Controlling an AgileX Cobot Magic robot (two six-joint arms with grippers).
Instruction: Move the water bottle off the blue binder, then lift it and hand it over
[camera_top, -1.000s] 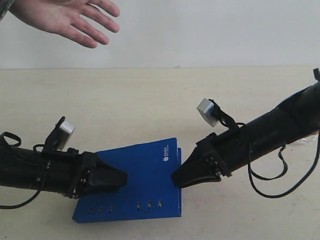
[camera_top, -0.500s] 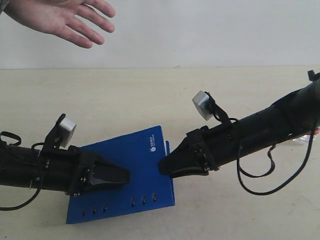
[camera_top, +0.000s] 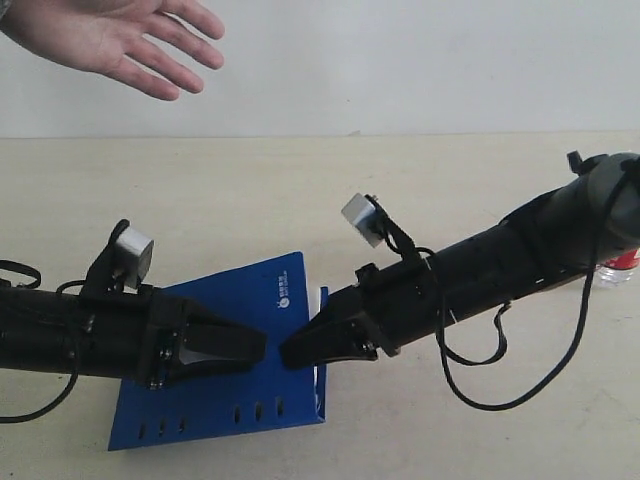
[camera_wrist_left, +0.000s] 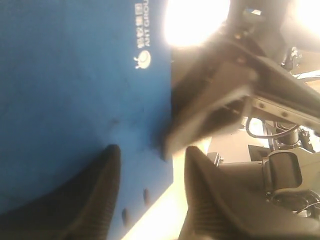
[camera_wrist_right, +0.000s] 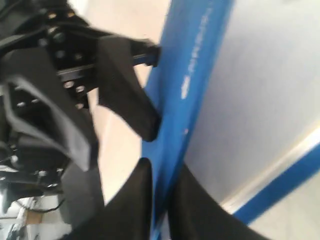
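Observation:
The blue binder (camera_top: 225, 350) lies tilted on the table, its right edge raised with white pages showing. My right gripper (camera_top: 288, 353) is shut on that edge; in the right wrist view its fingers (camera_wrist_right: 162, 167) pinch the blue cover (camera_wrist_right: 195, 70). Just left of it my left gripper (camera_top: 258, 347) hovers over the binder. The left wrist view shows this gripper (camera_wrist_left: 152, 150) open above the binder (camera_wrist_left: 75, 90), near the ring slots. The water bottle (camera_top: 618, 268) stands on the table at the far right, off the binder and mostly hidden behind the right arm.
A person's open hand (camera_top: 110, 40) hangs palm up at the top left, above the back of the table. The beige table (camera_top: 250, 200) reaches back to a white wall. A black cable loops under the right arm (camera_top: 500, 390).
The right gripper has moved left with the binder's edge, sliding and turning the binder leftwards. The left gripper has hardly moved. The hand has drifted slightly left.

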